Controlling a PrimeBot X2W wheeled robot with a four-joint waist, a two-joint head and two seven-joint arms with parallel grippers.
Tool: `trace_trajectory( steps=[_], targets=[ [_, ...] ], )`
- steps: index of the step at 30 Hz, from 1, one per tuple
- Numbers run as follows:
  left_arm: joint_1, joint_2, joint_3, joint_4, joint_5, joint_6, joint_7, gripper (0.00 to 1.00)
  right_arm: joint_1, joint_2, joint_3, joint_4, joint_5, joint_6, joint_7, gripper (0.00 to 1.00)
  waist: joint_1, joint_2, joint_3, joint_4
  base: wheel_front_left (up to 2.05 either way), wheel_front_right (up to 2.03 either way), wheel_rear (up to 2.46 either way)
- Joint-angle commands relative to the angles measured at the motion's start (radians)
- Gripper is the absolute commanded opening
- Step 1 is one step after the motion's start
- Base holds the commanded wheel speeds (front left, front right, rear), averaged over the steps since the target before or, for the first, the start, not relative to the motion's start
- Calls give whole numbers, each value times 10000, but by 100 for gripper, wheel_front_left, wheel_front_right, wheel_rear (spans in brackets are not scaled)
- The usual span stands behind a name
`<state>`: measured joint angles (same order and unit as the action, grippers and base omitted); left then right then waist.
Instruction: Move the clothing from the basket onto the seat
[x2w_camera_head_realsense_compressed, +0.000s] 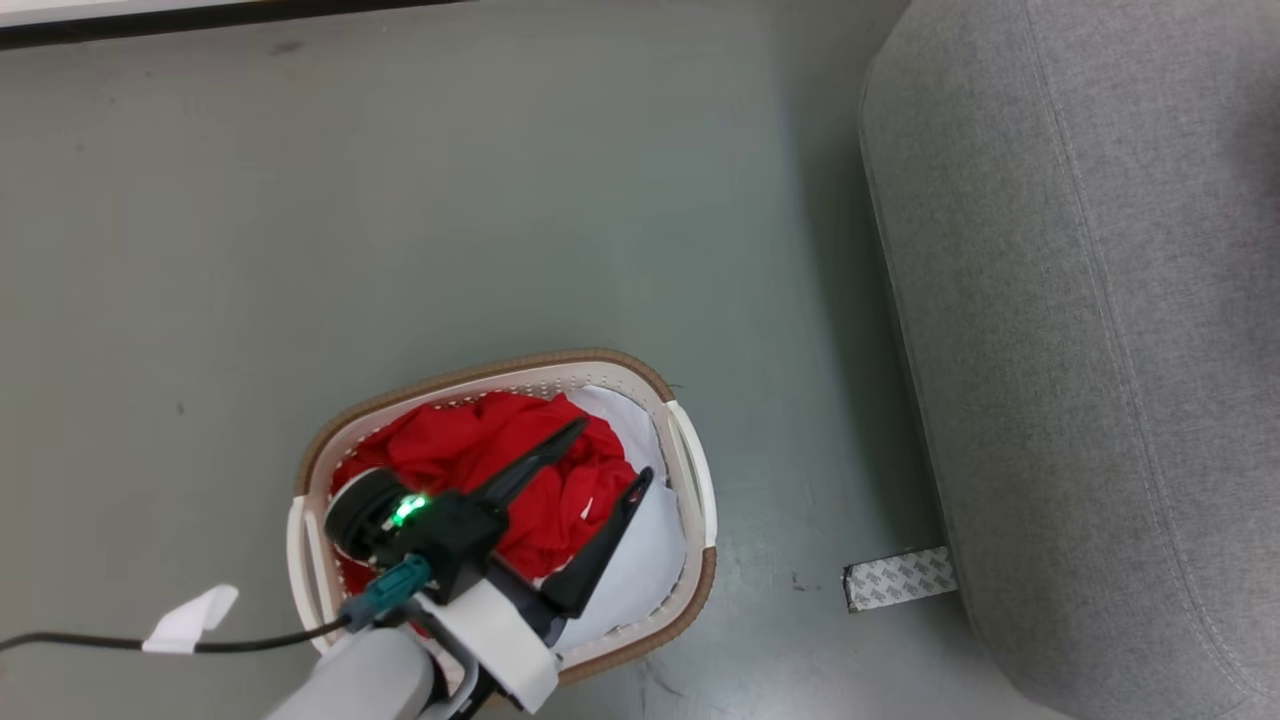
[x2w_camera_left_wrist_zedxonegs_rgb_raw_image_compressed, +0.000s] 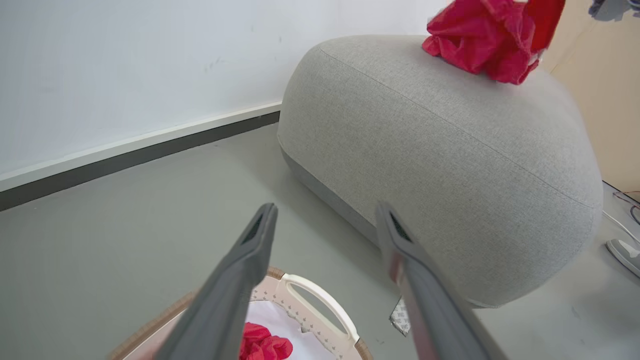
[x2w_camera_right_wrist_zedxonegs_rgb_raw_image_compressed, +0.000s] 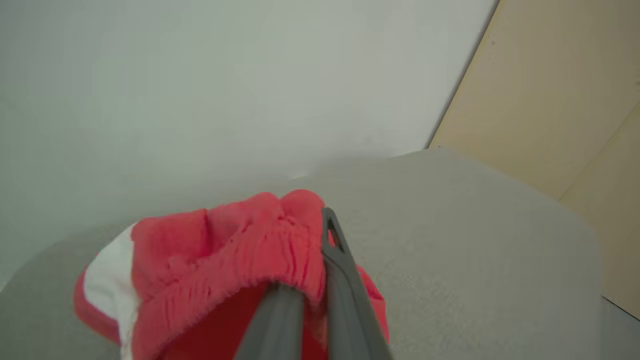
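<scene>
Grey floor (x2w_camera_head_realsense_compressed: 400, 200): basket (x2w_camera_head_realsense_compressed: 500, 365) under gaping left pincer (x2w_camera_head_realsense_compressed: 614, 452); right pincer (x2w_camera_right_wrist_zedxonegs_rgb_raw_image_compressed: 312, 280) tight on clothing (x2w_camera_right_wrist_zedxonegs_rgb_raw_image_compressed: 225, 245) over seat (x2w_camera_right_wrist_zedxonegs_rgb_raw_image_compressed: 475, 225).

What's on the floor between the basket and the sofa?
Head view: bare grey floor between basket and sofa, plus one patterned tape strip by the sofa.

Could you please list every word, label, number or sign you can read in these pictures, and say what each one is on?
No text can be read in any view.
Strip on the floor beside the sofa: fine repeated grey print, too small to read.
White tag on the cable: no writing visible.
</scene>
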<state>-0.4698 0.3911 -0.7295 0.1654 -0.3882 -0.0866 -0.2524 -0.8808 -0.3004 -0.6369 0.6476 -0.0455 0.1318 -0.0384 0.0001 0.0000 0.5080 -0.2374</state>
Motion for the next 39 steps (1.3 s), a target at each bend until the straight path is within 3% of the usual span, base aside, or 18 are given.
trace_trajectory(
  steps=[1, 2, 3, 4, 5, 11, 18, 28, 39],
  targets=[
    [132, 107, 33, 57, -79, 57, -31, 100, 241, 189, -34, 188, -144, -22, -243, 0, -1, 0, -39, -31, 0, 0, 0],
    [177, 123, 53, 48, -103, 67, -37, 100, 432, 345, -127, 404, -130, -22, -469, 13, -1, 0, -66, -51, 0, 0, 0],
    [221, 140, 71, 62, -132, 84, -38, 100, 618, 492, -105, 624, -208, -23, -637, 39, -1, 0, -120, -86, 0, 0, 0],
    [266, 158, 93, 72, -187, 117, -37, 100, 751, 633, -82, 822, -202, -22, -835, 86, -1, 0, -173, -114, 0, 0, 0],
    [321, 181, 112, 85, -229, 143, -32, 100, 881, 740, -83, 957, -188, -22, -1059, 100, -1, 0, -249, -140, 0, 0, 0],
    [657, 63, 230, 259, -435, 348, -64, 100, 2063, 1257, 714, 1458, -169, -22, -1918, 100, -1, 0, -1011, -117, 0, 0, 0],
    [1333, -237, 725, 685, -812, 681, -121, 100, 3891, 1560, 1891, 506, 204, -23, -2252, 100, -1, 0, -2323, 105, 0, 0, 0],
    [3194, -827, 2795, 675, -703, 1115, -125, 100, 6476, 2247, 3647, -2566, 799, -22, -2270, 100, -1, 0, -4236, 546, 0, 0, 0],
    [4944, -1870, 5113, 671, 507, 894, -122, 100, 8491, 2471, 5520, -3531, 1500, -23, -2256, 100, -1, 0, -5207, 1426, 0, 0, 0]
  ],
)
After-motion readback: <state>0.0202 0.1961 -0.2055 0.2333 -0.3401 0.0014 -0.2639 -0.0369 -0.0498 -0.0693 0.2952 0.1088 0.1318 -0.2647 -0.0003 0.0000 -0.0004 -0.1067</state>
